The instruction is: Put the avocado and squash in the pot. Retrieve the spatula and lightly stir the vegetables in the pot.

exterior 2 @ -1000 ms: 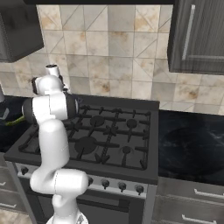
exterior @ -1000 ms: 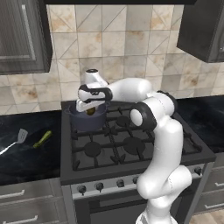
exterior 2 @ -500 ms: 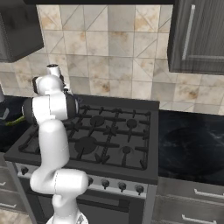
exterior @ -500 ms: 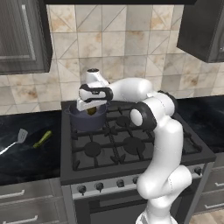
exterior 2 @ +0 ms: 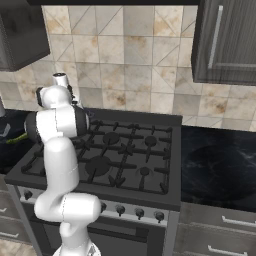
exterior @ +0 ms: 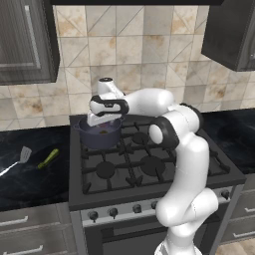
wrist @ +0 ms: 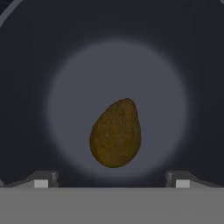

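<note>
One avocado (wrist: 116, 133) — olive-brown, egg-shaped, pointed end up — lying loose on the pot (wrist: 183, 65) floor, bare floor all round it. Gripper (wrist: 111, 180) spread wide, holding nothing, poised just over the pot's rim. Further left on the counter (exterior: 30, 182): squash (exterior: 49, 158), then spatula (exterior: 23, 155) — apart, near each other.

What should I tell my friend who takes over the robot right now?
Gripper: open, holding nothing, above the pot.
Avocado: lying on the pot's floor, free of the fingers. That part is done.
Squash and spatula: on the dark counter left of the stove.
Left: put the squash in the pot, fetch the spatula, stir lightly.
</note>
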Tool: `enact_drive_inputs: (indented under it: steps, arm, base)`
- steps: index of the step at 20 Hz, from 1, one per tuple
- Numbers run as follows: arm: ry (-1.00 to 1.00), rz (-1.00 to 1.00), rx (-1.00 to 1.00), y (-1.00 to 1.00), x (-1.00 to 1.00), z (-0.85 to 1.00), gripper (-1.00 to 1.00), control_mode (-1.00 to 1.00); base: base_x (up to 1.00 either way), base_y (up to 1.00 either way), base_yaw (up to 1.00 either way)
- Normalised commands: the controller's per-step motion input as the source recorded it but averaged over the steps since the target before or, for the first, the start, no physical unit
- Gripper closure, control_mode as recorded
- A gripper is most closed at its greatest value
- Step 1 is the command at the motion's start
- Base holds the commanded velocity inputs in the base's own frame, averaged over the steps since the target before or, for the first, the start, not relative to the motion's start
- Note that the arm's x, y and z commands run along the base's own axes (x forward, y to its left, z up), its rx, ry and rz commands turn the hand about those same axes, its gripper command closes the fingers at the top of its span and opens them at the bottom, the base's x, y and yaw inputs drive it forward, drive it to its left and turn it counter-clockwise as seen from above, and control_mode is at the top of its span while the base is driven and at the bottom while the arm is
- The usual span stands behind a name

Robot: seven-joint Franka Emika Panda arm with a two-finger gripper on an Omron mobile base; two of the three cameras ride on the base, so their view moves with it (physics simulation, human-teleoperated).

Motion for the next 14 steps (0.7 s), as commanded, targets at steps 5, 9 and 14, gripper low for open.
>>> enact_drive_inputs:
  steps: [5, 9, 14]
  arm:
    - [-0.04, 0.00, 0.00, 0.01, -0.36, 0.23, -1.00, -1.00]
    - [-0.09, 0.00, 0.00, 0.06, -0.92, 0.24, -1.00, -1.00]
    - [-0.10, 0.00, 0.02, 0.09, -1.00, 0.04, -1.00, -1.00]
  base:
    - [0.00, 0.00, 0.00]
    - [0.00, 0.00, 0.00]
    - [0.00, 0.00, 0.00]
